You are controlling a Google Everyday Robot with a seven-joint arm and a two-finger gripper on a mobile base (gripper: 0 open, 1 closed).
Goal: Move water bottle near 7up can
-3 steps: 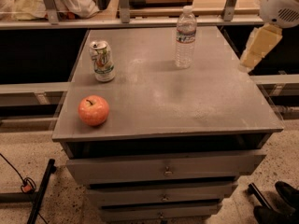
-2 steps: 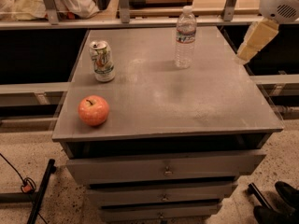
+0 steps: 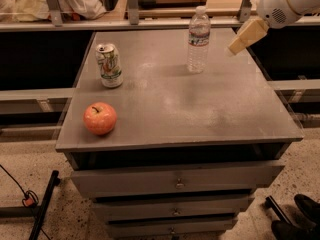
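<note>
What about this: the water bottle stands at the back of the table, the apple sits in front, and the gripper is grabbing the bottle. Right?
Not quite. The camera view shows the gripper hanging in the air beside the water bottle, not touching it. The bottle at the back of the table and the apple in front are right.

The claw (image 3: 246, 36) hangs up top right; its arm (image 3: 287, 1) runs off the edge behind it. Left of the claw, the label on the bottle (image 3: 198, 39) is too blurry to read. Far below, dark shapes (image 3: 300, 219) are cut off.
</note>
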